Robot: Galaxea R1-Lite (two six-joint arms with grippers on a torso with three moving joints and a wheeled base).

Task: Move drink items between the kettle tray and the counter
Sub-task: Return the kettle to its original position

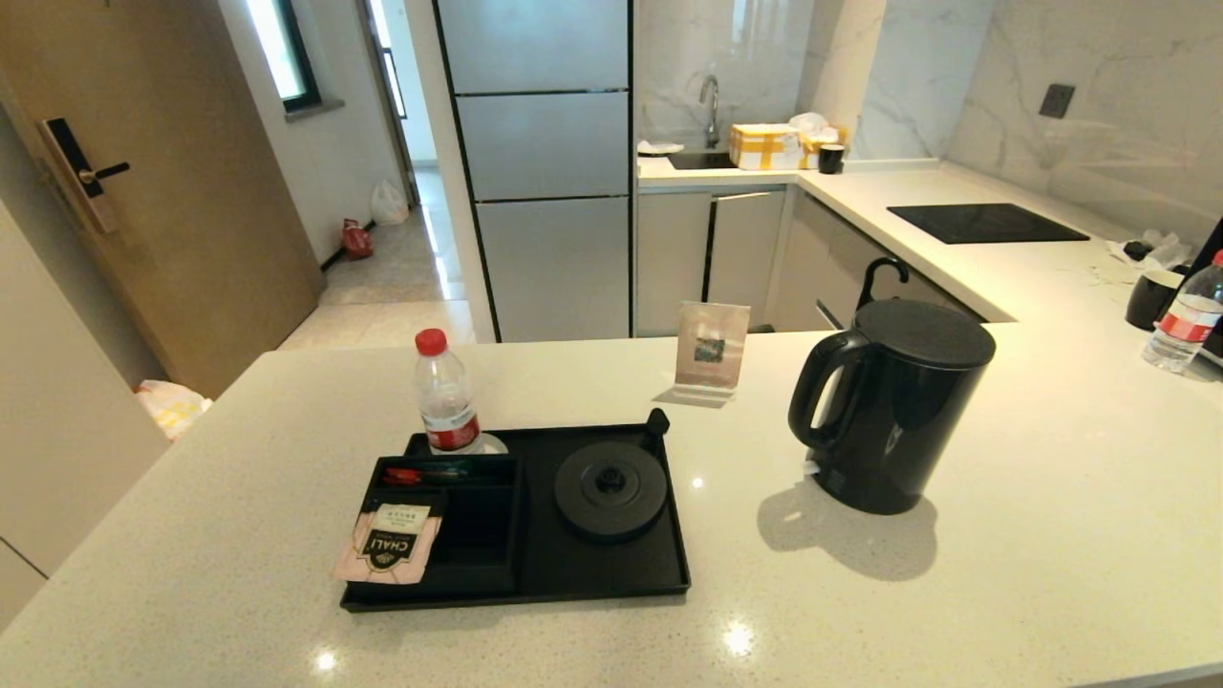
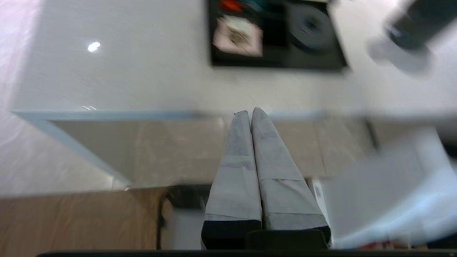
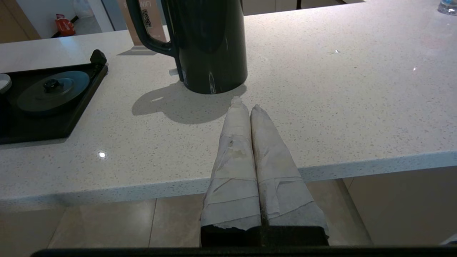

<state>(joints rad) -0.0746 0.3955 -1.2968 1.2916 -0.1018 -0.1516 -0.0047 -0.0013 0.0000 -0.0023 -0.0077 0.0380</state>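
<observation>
White speckled bench [image 1: 1003, 535] carries the kettle [image 1: 889, 406] upright at frame right, nearer the right hand [image 3: 244, 103], fingers together.

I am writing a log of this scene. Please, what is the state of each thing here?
Kettle: upright on the counter, off its base.
Base disc: bare, on the tray.
Tea sachet: flat, in tray.
Water bottle: upright, capped.
Left gripper: fingers shut, empty.
Right gripper: fingers shut, empty.
</observation>
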